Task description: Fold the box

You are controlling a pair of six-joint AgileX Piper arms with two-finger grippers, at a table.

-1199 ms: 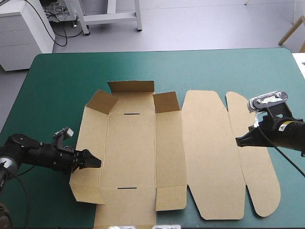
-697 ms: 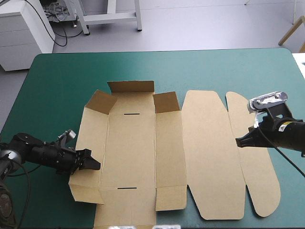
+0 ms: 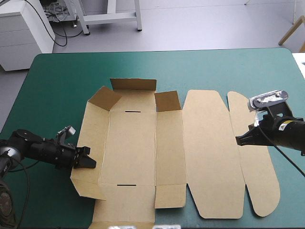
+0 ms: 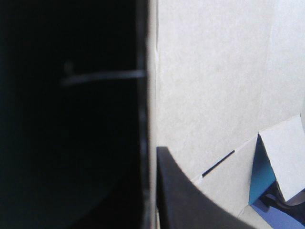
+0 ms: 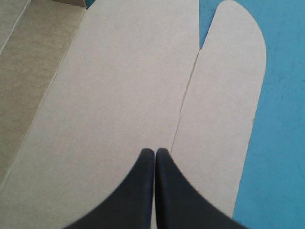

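Spread across mid-table as a cut brown box (image 3: 138, 143), left wall and far flaps raised, lid flat rightward.

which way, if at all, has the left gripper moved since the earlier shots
Yes. The left gripper, shut on the left wall of the box, has drawn back slightly toward the left edge of the table.

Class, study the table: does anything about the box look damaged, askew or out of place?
Nothing stands out. The box lies undamaged on the table; its far flaps are raised and its left wall tilts up, held by the left gripper, as folding requires.
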